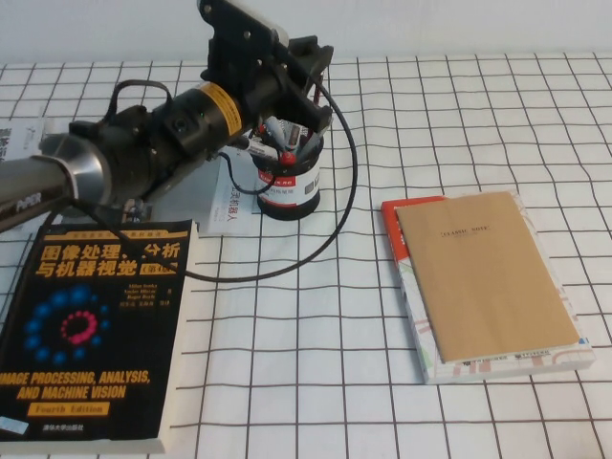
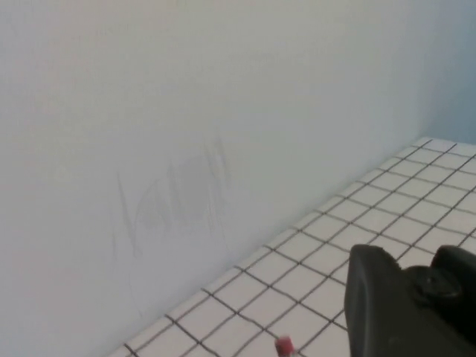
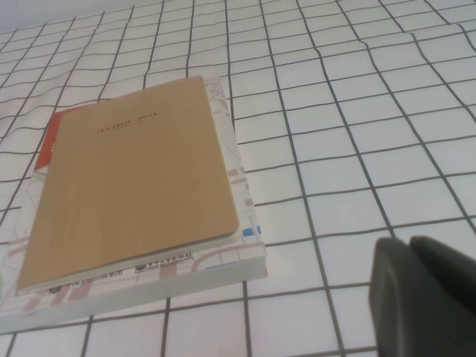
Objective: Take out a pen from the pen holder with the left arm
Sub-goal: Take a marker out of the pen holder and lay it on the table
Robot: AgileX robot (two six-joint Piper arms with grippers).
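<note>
Left gripper (image 1: 292,115) above pens (image 1: 278,137) in pen holder (image 1: 290,188), toward table's (image 1: 335,373) far edge; grip: cannot tell. Textbook (image 1: 91,335) at near-left corner. Right gripper (image 3: 428,297) near notebook (image 3: 134,178) by right edge; likewise unclear.

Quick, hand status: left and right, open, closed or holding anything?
Left hand, over the pen holder: cannot be told.
Right hand, near the brown notebook: cannot be told.

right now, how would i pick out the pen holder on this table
On the checked tablecloth, look at the back, between the black textbook and the brown notebook. The pen holder stands under the left gripper; the right gripper hovers by the notebook. It is the only upright cylinder, pens sticking out.
</note>
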